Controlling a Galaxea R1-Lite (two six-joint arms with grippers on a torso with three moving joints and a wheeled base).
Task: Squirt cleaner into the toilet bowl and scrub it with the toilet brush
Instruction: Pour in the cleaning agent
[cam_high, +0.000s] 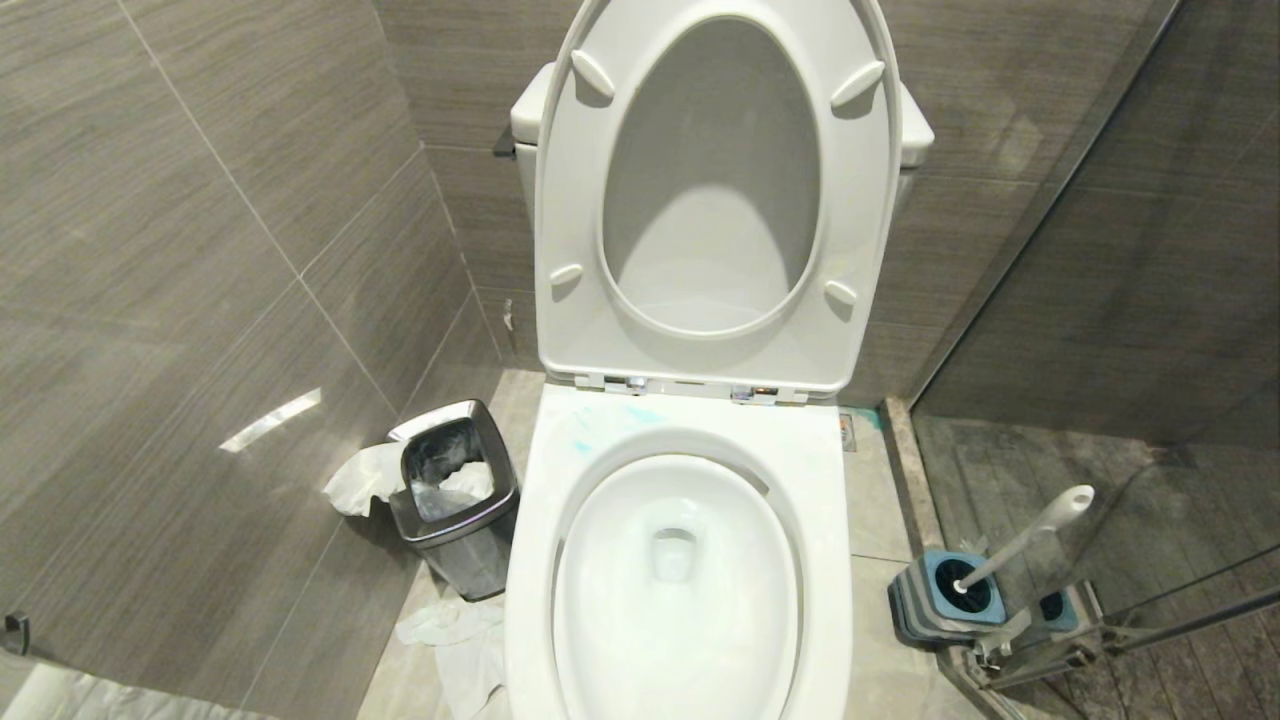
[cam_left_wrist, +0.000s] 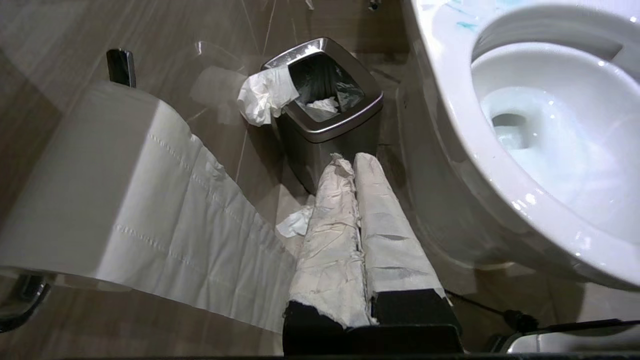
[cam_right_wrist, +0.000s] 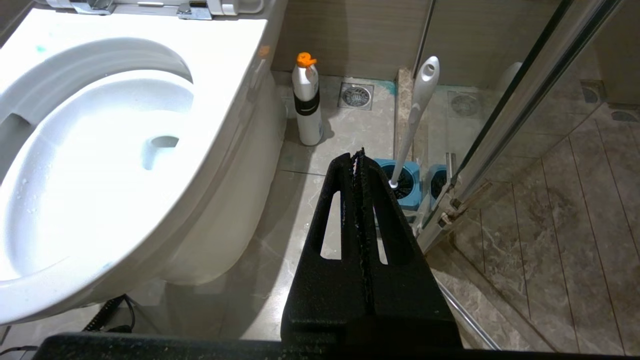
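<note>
The white toilet bowl (cam_high: 830, 560) stands in the middle with its seat and lid raised. Pale blue cleaner smears (cam_high: 585, 440) mark the back left of the rim. The toilet brush (cam_high: 1025, 545) leans in its square blue holder (cam_high: 925, 610) on the floor to the bowl's right. Neither arm is in the head view. My left gripper (cam_left_wrist: 351, 159), its fingers wrapped in white, is shut and empty low beside the bowl (cam_left_wrist: 450, 130), pointing at the bin. My right gripper (cam_right_wrist: 356, 156) is shut and empty, well short of the brush (cam_right_wrist: 417, 105) and holder (cam_right_wrist: 410, 200).
A steel bin (cam_high: 455, 495) with crumpled tissue stands left of the bowl, with more tissue on the floor. A toilet paper roll (cam_left_wrist: 100, 190) hangs near the left gripper. A white bottle with an orange cap (cam_right_wrist: 307, 105) stands by the bowl's right side. A glass shower door (cam_right_wrist: 525, 100) borders the brush.
</note>
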